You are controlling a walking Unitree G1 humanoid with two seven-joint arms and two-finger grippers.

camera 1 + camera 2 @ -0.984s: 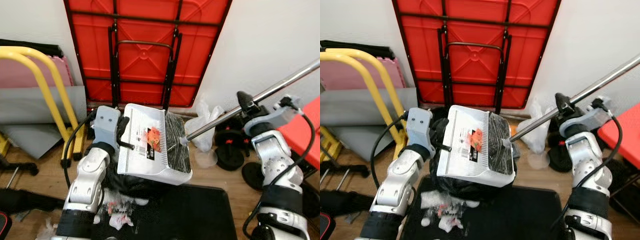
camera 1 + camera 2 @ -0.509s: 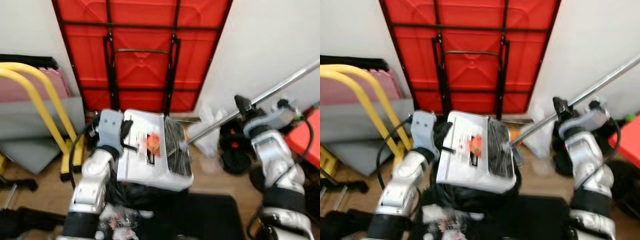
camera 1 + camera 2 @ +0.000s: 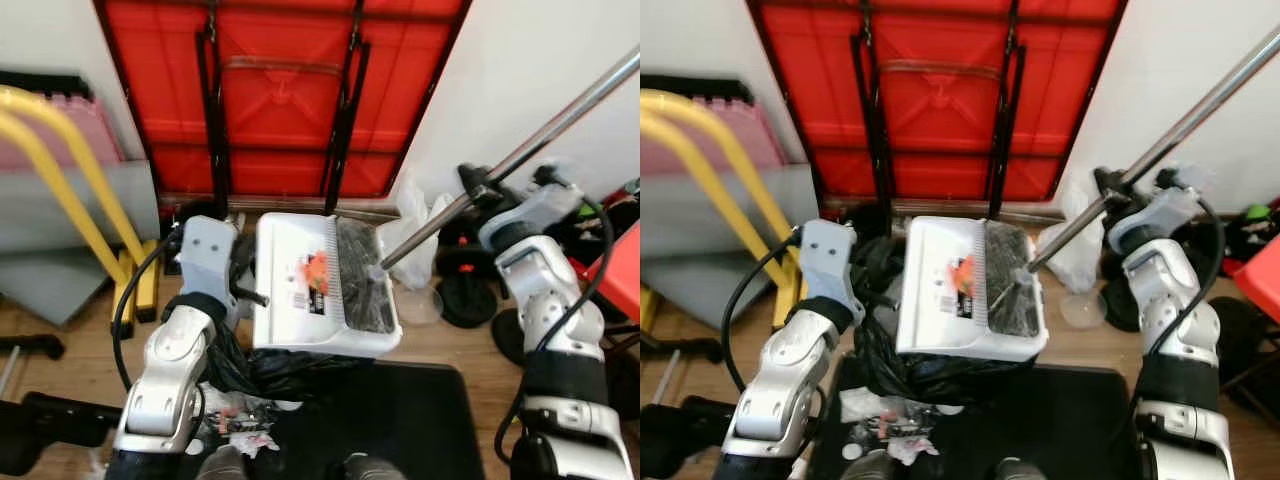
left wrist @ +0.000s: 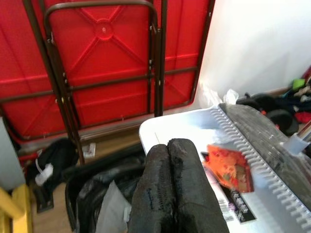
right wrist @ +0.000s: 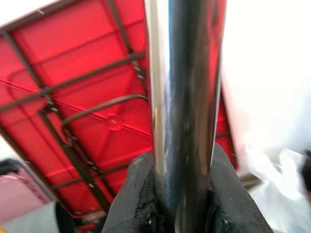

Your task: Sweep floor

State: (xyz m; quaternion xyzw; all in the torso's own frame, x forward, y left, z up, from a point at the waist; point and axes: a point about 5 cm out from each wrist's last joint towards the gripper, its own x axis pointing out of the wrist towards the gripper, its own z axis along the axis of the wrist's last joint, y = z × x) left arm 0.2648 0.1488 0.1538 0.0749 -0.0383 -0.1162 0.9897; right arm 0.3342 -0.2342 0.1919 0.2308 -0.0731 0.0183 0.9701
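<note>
My left gripper [image 3: 244,288] is shut on nothing beside a white dustpan [image 3: 290,300], which is over an open black rubbish bag [image 3: 262,366]. On the pan lies an orange wrapper [image 3: 316,270] next to the comb teeth. The broom's dark bristles [image 3: 362,288] rest in the pan's right half. My right gripper [image 3: 478,188] is shut on the broom's metal handle [image 3: 545,125], which slants up to the right. In the left wrist view the black fingers [image 4: 167,189] are pressed together in front of the dustpan [image 4: 194,131]. In the right wrist view the handle [image 5: 184,97] runs between the fingers.
A red folded table [image 3: 280,90] leans on the wall behind. A yellow frame [image 3: 70,170] and grey mats stand at the left. Black weight plates [image 3: 465,298] and a clear plastic bag [image 3: 415,232] lie at the right. Scraps of litter [image 3: 240,425] sit on a black mat [image 3: 420,420].
The camera has shifted, so the scene sits differently in the picture. The dustpan now looks more level and squarer to me. My right gripper keeps its hold.
</note>
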